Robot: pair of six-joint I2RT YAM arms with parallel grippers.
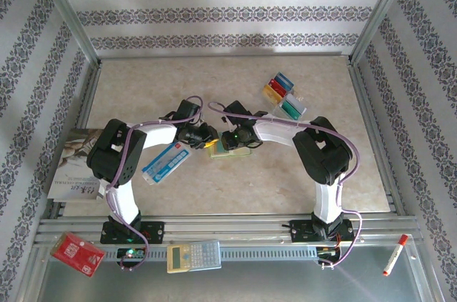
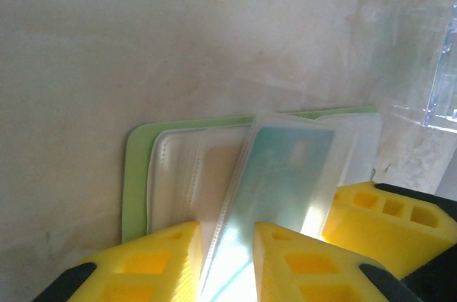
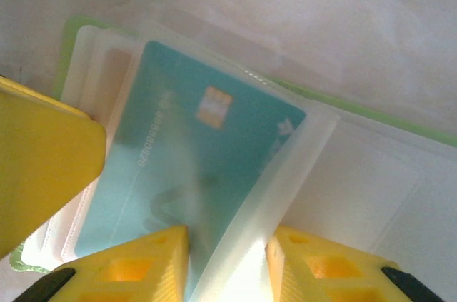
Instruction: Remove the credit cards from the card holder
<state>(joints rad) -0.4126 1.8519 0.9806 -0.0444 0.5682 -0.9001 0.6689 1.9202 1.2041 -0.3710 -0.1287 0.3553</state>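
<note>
Card holder (image 1: 230, 151) open flat mid-table. Left gripper (image 2: 227, 234) pinching teal card (image 2: 285, 173) end-on, long axis in line with fingers. Right gripper (image 3: 227, 236) clamped on clear sleeve (image 3: 289, 170) beside card (anchor, probably). Pull looks like left's.

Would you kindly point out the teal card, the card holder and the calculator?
teal card (image 3: 189, 159), right wrist view, middle of its face.
card holder (image 2: 134, 177), left wrist view, green cover's left edge.
calculator (image 1: 194, 256), top external view, middle of its body.
</note>
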